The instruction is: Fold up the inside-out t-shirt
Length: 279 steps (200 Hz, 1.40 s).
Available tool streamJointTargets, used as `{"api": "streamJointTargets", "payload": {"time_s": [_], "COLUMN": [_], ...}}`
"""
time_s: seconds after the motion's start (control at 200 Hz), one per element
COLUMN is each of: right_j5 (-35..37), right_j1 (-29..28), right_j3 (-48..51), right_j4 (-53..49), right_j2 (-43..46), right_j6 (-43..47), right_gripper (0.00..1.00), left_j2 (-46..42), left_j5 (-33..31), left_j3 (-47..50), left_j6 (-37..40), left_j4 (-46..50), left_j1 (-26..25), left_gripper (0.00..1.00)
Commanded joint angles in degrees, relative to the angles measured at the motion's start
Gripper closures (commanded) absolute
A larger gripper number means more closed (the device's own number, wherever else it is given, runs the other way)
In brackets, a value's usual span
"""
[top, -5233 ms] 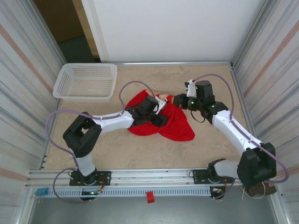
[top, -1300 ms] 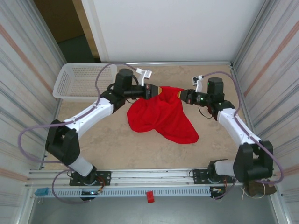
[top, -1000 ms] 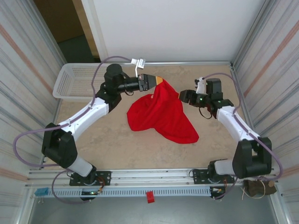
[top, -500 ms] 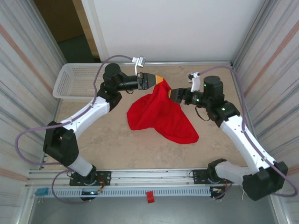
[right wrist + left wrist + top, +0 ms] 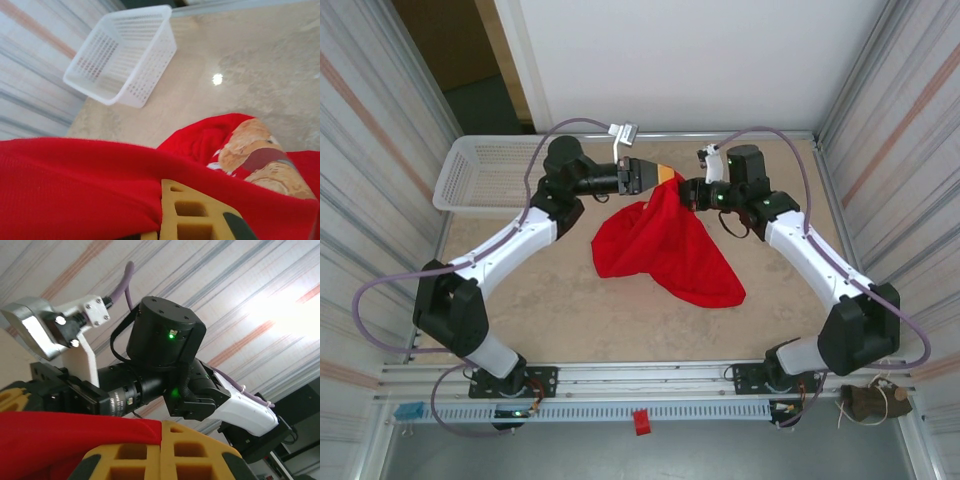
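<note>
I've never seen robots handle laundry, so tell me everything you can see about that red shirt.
The t-shirt is bright red soft cloth, crumpled and not yet folded. Its top edge is raised into a peak, pinched by the left gripper and the right gripper close together. The rest drapes onto the table in a loose heap. A tan and brown print shows on one fold.

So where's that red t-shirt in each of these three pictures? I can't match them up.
Top external: the t-shirt sits at the centre, its top corner lifted.
Left wrist: the t-shirt is a red band along the bottom left.
Right wrist: the t-shirt spans the lower half.
Shared landmark: the white basket, far left in the top view and upper left in the right wrist view.
</note>
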<state>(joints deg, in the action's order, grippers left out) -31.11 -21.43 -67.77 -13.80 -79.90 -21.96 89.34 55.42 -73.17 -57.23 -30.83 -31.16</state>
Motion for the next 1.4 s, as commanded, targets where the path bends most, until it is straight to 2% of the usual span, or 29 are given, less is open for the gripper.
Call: {"api": "streamJointTargets", "payload": {"time_s": [0.0,0.1,0.15,0.21,0.286,0.371,0.471,0.626,0.781,0.877,1.027,1.292,1.393], "right_j5": [-10.45,-21.17,-25.87,-29.55,-32.40,-32.79,-32.61,-32.30,-31.30,-31.14,-31.11,-31.73,-31.96], "right_j1": [2.21,5.45,6.48,6.93,6.90,6.98,7.24,7.21,7.11,7.02,6.97,6.80,6.67], "right_j3": [0.03,3.74,5.79,7.09,7.54,7.72,7.87,8.37,9.18,9.41,9.17,8.88,8.79], "right_j4": [2.27,9.16,14.20,18.63,21.19,22.36,23.60,24.61,24.43,24.27,23.91,23.95,24.26], "right_j2": [3.12,7.49,9.36,10.47,10.65,10.14,9.47,8.89,9.30,9.41,9.34,9.67,9.61], "right_j6": [-0.36,-5.24,-8.38,-11.46,-13.20,-13.98,-14.68,-15.66,-15.66,-15.66,-15.66,-15.82,-15.93], "right_gripper": [1.00,1.00,1.00,1.00,1.00,1.00,1.00,1.00,1.00,1.00,1.00,1.00,1.00], "left_j2": [-0.96,-0.48,0.61,2.13,3.02,1.53,-3.29,-11.44,-17.43,-18.24,-15.74,-10.41,-5.55], "left_j5": [-3.83,-10.82,-13.55,-15.50,-17.10,-17.76,-20.82,-29.98,-46.17,-52.77,-52.97,-53.93,-50.95], "left_j3": [0.82,2.29,1.89,0.92,0.39,2.38,5.94,9.02,13.90,14.17,11.68,8.84,5.30], "left_j6": [2.55,5.09,6.40,8.73,10.84,11.47,14.42,22.34,26.23,31.36,36.86,41.83,43.62], "left_j4": [2.76,8.68,12.69,16.42,19.72,20.02,21.72,30.05,31.52,31.35,32.95,34.16,35.79], "left_j1": [3.63,8.16,9.96,11.30,11.70,11.06,8.64,1.84,-6.18,-9.97,-10.77,-10.77,-10.18], "left_gripper": [1.00,0.99,0.87,0.80,0.61,0.53,0.46,0.40,0.37,0.35,0.33,0.32,0.29]}}
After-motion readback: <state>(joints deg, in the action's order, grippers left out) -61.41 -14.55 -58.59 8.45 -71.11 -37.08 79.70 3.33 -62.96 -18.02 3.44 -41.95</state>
